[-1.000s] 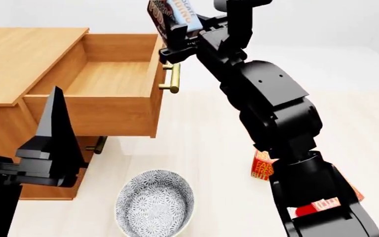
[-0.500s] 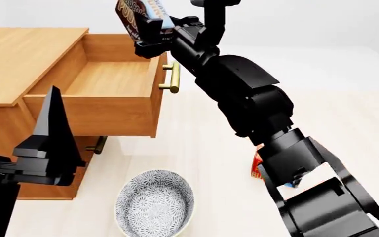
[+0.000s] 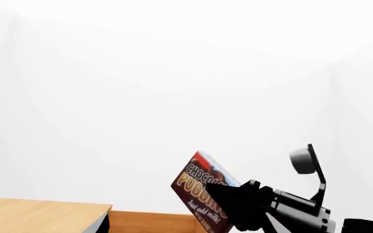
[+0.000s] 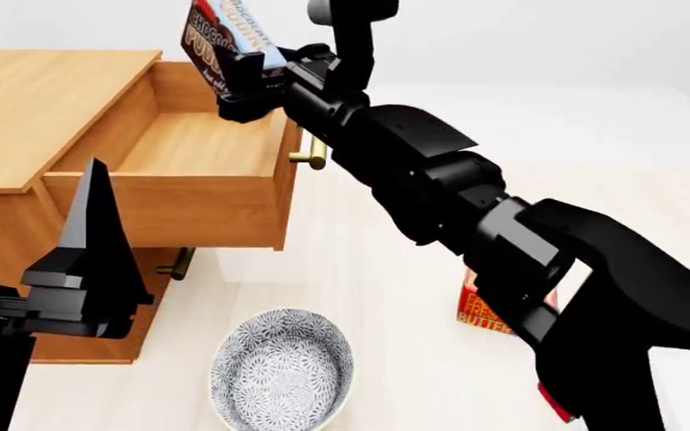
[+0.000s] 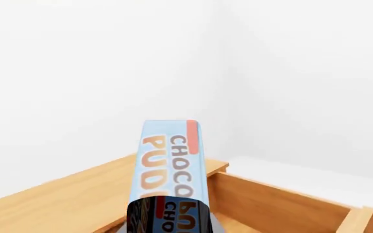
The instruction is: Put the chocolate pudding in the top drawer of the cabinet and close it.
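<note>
White walls and a pale desk (image 4: 358, 296) frame everything, and the cabinet (image 4: 46, 117) is the landmark to place things by. Its top drawer (image 4: 201, 193) is pulled fully out to the right, the wooden floor of it bare and the brass handle (image 4: 313, 160) partly hidden behind the right arm. Beside the cabinet's front, low on the desk, sits a patterned bowl (image 4: 283, 373); farther out from the cabinet, past the right arm, a red butter box (image 4: 480, 310) shows.

The right tool (image 4: 240, 83) is clenched on the chocolate pudding (image 4: 219, 34), which is held in the air above the open drawer near its handle-side front wall, well apart from the drawer floor. The box's long axis runs up and away from the tool, tilted rather than level. The left tool (image 4: 82, 260) hangs by the cabinet's near corner; it is open and empty.

The right arm is the one placed to act: the drawer cavity lies straight below the box, so the coming move looks like a descent, then letting go.
</note>
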`<state>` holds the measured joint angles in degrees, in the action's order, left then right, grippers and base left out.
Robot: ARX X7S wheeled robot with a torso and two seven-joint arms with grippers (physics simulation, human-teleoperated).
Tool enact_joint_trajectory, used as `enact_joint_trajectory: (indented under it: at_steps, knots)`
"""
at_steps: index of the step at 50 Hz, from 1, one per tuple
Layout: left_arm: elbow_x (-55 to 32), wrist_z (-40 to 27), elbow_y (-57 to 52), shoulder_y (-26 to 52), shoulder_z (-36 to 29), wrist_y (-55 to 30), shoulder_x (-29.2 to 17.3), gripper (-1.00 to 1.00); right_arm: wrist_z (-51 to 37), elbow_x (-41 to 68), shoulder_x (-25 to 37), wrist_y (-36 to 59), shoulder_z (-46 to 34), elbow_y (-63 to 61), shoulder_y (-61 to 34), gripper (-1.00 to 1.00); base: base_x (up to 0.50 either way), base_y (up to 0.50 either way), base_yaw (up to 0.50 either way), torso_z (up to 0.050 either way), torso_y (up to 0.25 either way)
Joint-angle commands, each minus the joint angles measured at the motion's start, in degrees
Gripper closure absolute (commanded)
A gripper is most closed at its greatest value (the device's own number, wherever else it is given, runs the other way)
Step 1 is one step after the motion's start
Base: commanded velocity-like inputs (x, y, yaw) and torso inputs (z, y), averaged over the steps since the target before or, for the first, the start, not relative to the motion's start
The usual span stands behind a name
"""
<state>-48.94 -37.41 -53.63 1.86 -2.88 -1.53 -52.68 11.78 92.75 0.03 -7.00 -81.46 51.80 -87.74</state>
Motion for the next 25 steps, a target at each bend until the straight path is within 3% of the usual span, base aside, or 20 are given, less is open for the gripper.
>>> enact_joint_trajectory:
  at_steps: [1, 25]
  knots:
    - [0.1, 0.2, 0.4, -0.1, -0.2, 0.4, 0.1, -1.0, 0.0, 6.2, 0.0, -3.5, -9.2, 0.8, -2.0, 1.0, 0.0, 0.0, 0.0, 0.0, 0.0]
    - [0.2, 0.0, 0.1, -1.3, 0.1, 1.2, -0.3, -1.0, 0.4, 3.6, 0.0, -1.4, -9.1, -1.4, 0.2, 1.0, 0.0, 0.0, 0.0, 0.0, 0.0]
